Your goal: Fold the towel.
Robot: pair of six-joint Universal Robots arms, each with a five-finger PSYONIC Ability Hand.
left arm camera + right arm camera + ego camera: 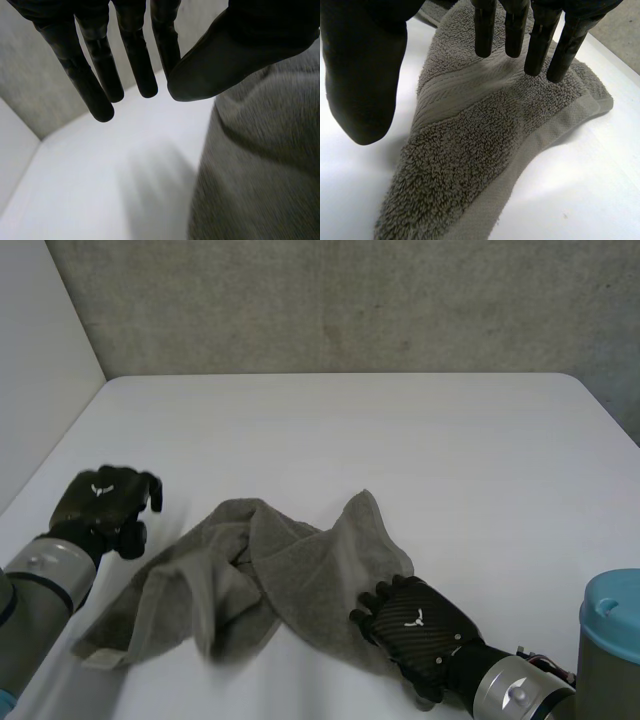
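Note:
A grey towel [270, 570] lies crumpled and partly doubled over itself on the white table [400, 430], near the front edge. My left hand [105, 502] hovers just left of the towel's left end. In the left wrist view its fingers [100, 80] are straight, the thumb sits close beside them, and nothing is held; the towel [260, 165] lies beside the thumb. My right hand [415, 625] is at the towel's near right edge. Its fingers [540, 45] hang straight over the towel [485, 140], with the thumb [365, 75] well apart, gripping nothing.
A concrete wall [350, 300] runs behind the table's far edge, and a white panel [40, 360] stands along the left side. Bare tabletop stretches behind and to the right of the towel.

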